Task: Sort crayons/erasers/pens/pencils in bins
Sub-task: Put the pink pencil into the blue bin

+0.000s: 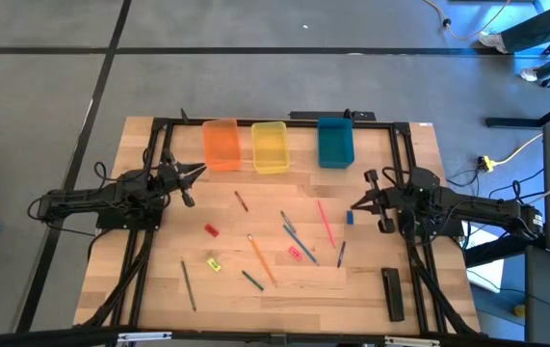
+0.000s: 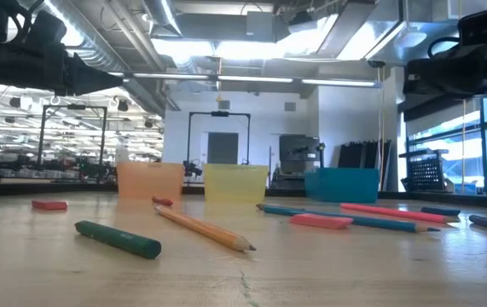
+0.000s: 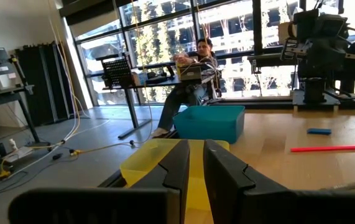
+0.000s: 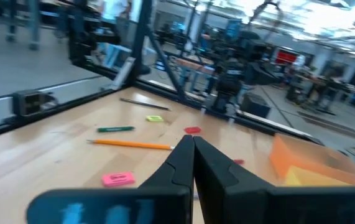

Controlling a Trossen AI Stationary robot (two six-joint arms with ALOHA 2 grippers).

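Observation:
Three bins stand in a row at the table's far edge: orange [image 1: 222, 145], yellow [image 1: 271, 146] and teal [image 1: 335, 142]. Loose on the wood lie an orange pencil [image 1: 261, 258], a pink-red pencil [image 1: 325, 223], blue pencils [image 1: 299, 241], a green crayon [image 1: 252, 280], a grey crayon [image 1: 188, 285], a reddish-brown crayon [image 1: 241, 200], and red [image 1: 211, 229], yellow [image 1: 214, 264], pink [image 1: 295, 253] and blue [image 1: 349, 218] erasers. My left gripper [image 1: 197, 173] hangs level at the left, slightly open and empty, pointing past the yellow bin [image 3: 165, 158]. My right gripper [image 1: 354, 204] hangs level at the right, shut and empty [image 4: 188, 142].
A long flat black bar [image 1: 392, 293] lies near the front right corner. A black frame [image 1: 284, 120] runs along the table's edges behind the bins. A person sits beyond the table [image 3: 193, 68]. Bare wood lies between the bins and the scattered items.

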